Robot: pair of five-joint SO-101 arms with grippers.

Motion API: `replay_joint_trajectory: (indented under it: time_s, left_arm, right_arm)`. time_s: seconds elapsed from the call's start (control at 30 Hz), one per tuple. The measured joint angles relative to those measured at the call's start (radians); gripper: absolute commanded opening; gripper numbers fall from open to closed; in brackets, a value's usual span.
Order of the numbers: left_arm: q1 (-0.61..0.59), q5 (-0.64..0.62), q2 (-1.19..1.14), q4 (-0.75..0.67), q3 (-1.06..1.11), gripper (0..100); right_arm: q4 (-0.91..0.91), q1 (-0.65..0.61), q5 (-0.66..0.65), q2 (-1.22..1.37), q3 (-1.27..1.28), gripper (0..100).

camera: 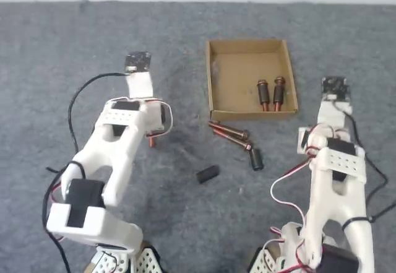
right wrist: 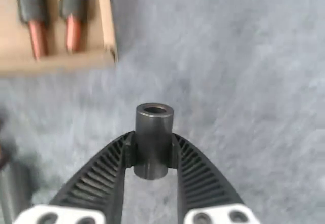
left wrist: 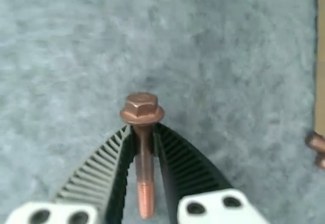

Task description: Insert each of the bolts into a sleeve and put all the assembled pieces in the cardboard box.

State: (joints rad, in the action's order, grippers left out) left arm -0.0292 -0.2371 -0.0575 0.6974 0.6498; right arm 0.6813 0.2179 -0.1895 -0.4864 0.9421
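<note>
your left claw [left wrist: 143, 132] is clamped on a copper bolt [left wrist: 142, 109]. it grips the shank just under the hex head, and the threaded end points back toward the wrist. in the high view that bolt hangs beside the left arm, over the grey table [camera: 74, 44] and well to the left of the cardboard box [camera: 214, 81].

your right claw [right wrist: 154, 145] is clamped on a black sleeve [right wrist: 154, 127], whose open end faces the wrist camera. it is held over the table near the box's near right corner.

inside the box, two assembled pieces [camera: 263, 93] lie side by side. their copper shanks point at the near wall and their heads point toward the far one.

on the table just in front of the box, two loose bolts [camera: 228, 127] lie close together and nearly parallel, heads to the right. a loose sleeve [camera: 256, 159] sits just beside those heads. another sleeve [camera: 208, 174] lies farther left, apart from the rest.
</note>
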Motion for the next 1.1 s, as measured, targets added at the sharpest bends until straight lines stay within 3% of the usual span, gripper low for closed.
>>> replay_joint_trajectory:
  time_s: [0.17,0.4,0.7,0.93,1.1]
  left_arm:
    - [-0.077,-0.003,0.002,-0.008,0.000,1]
    - [-0.118,-0.003,0.002,-0.008,0.000,1]
    - [-0.118,-0.003,0.002,-0.008,0.000,1]
    - [-0.118,-0.003,0.002,-0.008,0.000,1]
    - [-0.118,-0.003,0.002,-0.017,0.003,1]
  right_arm:
    - [-0.029,-0.031,0.000,-0.068,-0.057,0.8]
    - [-0.238,-0.166,0.000,-0.078,-0.057,0.9]
    - [-0.666,-0.290,0.000,-0.086,0.109,1.0]
    - [-1.099,-0.397,0.000,-0.083,0.270,1.0]
    - [-1.287,-0.466,-0.002,0.017,0.279,1.0]
